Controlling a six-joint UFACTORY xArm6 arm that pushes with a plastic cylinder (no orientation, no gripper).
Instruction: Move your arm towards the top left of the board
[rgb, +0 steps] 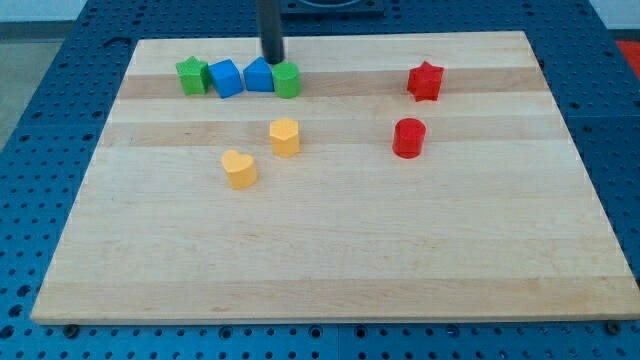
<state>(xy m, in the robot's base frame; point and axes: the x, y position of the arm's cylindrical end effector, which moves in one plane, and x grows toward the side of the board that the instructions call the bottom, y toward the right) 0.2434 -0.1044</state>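
Observation:
My tip (273, 59) is at the view's top, left of centre, just behind a row of blocks on the wooden board (330, 250). The row runs from left to right: a green star (192, 75), a blue cube (226, 78), a blue block (260, 75) and a green cylinder-like block (287, 79). The tip stands right above the gap between the second blue block and the green block, very near both. The board's top left corner (145, 47) lies to the tip's left.
A yellow hexagonal block (285, 137) and a yellow heart (239, 169) sit near the board's middle left. A red star (425, 81) and a red cylinder (409, 137) sit to the right. Blue perforated table surrounds the board.

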